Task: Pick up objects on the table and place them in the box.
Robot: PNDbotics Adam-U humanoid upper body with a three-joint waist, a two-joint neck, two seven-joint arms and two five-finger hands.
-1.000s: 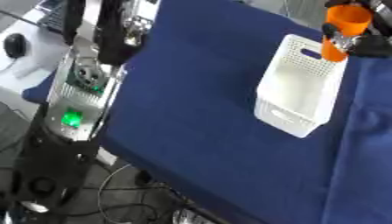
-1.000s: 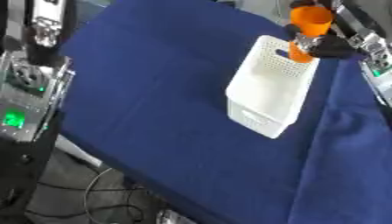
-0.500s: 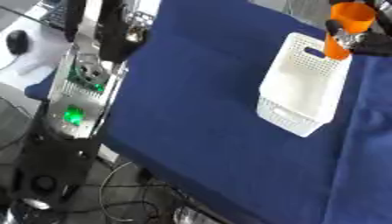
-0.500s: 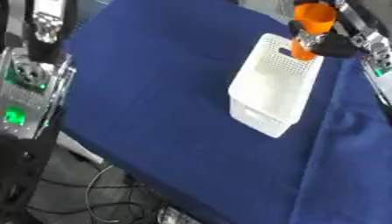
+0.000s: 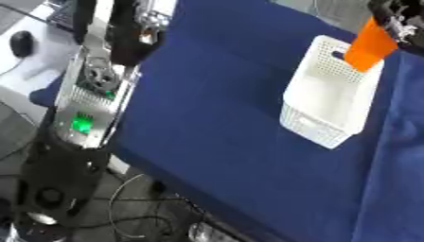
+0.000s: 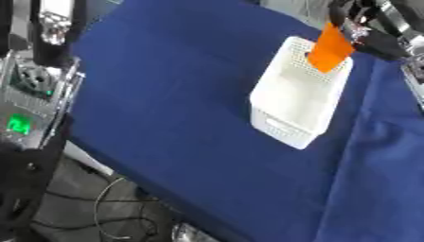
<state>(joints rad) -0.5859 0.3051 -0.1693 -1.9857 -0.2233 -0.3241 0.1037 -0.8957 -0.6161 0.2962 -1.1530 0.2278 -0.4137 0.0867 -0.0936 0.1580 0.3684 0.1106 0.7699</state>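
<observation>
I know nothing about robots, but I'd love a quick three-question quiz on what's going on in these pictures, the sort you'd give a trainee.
1. True or false: the orange cup-shaped object already lies on the floor of the white perforated plastic box.
2. Which hand holds the orange object? A) the robot's left hand B) the robot's right hand C) a person's bare hand
3. Fill in: the box stands on a ____ cloth-covered table.

Key
1. False: it hangs tilted over the box's far end, held from above.
2. B: the dark hand comes in from the upper right corner.
3. Blue.
</observation>
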